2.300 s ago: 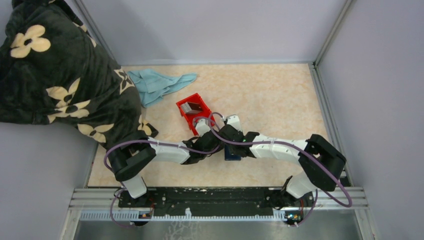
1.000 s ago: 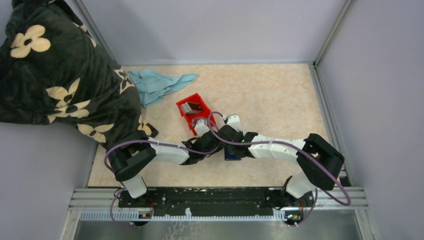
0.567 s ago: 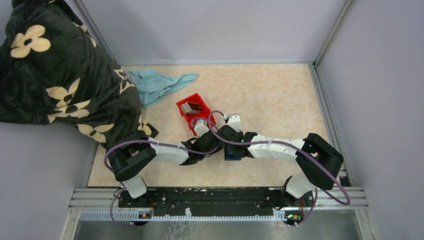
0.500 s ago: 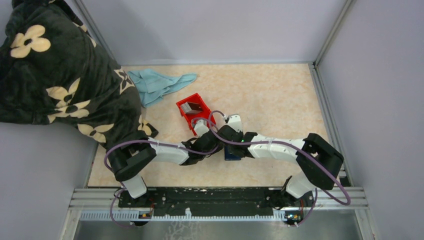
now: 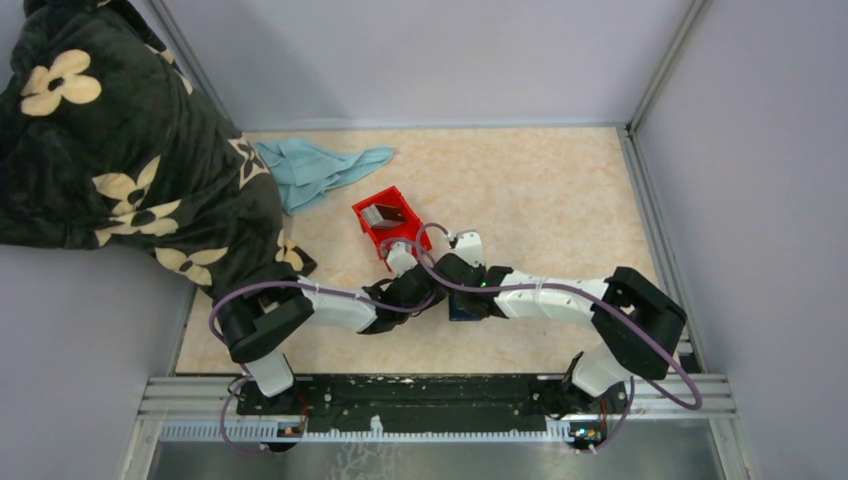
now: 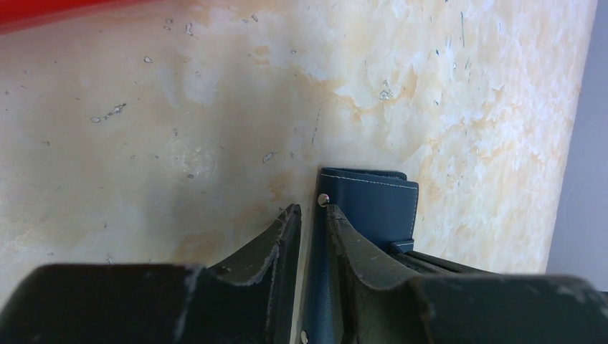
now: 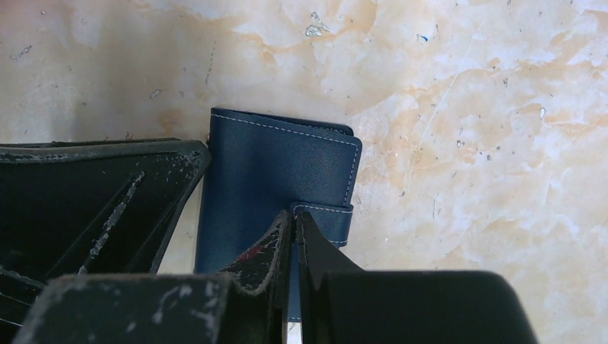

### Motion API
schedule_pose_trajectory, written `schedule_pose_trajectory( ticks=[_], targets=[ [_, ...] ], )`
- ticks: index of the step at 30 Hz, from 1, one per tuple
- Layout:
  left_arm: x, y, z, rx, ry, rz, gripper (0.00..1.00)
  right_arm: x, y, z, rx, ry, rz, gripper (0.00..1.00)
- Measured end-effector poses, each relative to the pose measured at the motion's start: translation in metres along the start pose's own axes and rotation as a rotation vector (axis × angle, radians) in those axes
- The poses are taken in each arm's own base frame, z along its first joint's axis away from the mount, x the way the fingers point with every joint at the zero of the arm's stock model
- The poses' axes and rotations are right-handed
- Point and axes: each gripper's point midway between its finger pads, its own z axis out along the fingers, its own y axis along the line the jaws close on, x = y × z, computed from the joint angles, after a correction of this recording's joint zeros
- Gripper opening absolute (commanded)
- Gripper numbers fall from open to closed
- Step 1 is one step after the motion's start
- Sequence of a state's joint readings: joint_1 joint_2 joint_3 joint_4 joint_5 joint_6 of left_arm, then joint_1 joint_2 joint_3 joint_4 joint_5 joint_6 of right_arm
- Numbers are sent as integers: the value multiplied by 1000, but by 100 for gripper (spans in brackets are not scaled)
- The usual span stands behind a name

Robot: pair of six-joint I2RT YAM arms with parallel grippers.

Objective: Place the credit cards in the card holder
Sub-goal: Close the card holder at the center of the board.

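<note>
Barely begun: the wallet (image 7: 272, 179) lies closed beside the red bin (image 5: 405, 235) holding the cards (image 5: 381, 212), with the left gripper (image 6: 311, 209) narrowly open at the wallet's edge and the right gripper (image 7: 294, 215) pinched nearly shut on its snap tab (image 7: 331, 223).

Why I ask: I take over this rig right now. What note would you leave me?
Left pincer: part open at the wallet, along one edge.
Right pincer: shut, with its tips at the snap tab. I cannot tell whether it pinches the tab.
Wallet: flat on the table between the arms; it looks folded shut.
Cards: in the red bin, beyond the pincers.
Done: no card is in the wallet that I can see.
Left: open the wallet, fetch the cards, slot them in.
</note>
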State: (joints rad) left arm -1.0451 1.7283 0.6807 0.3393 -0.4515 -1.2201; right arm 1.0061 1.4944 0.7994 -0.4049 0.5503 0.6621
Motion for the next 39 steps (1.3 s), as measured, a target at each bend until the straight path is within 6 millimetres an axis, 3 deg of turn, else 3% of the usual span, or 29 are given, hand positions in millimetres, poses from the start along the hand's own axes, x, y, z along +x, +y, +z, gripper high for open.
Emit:
schedule_pose_trajectory(
  ticks=[16,30,39],
  targets=[
    [0,2,-1,31,-15,-40,29,4,4,1,14,-10,-7,4],
    [5,1,-6,89,8,-76,34,17,3,-13,20,-8,-15,4],
    [13,14,-37,133,65,-15,34,25,-2,-16,52,-18,-51,4]
  ],
)
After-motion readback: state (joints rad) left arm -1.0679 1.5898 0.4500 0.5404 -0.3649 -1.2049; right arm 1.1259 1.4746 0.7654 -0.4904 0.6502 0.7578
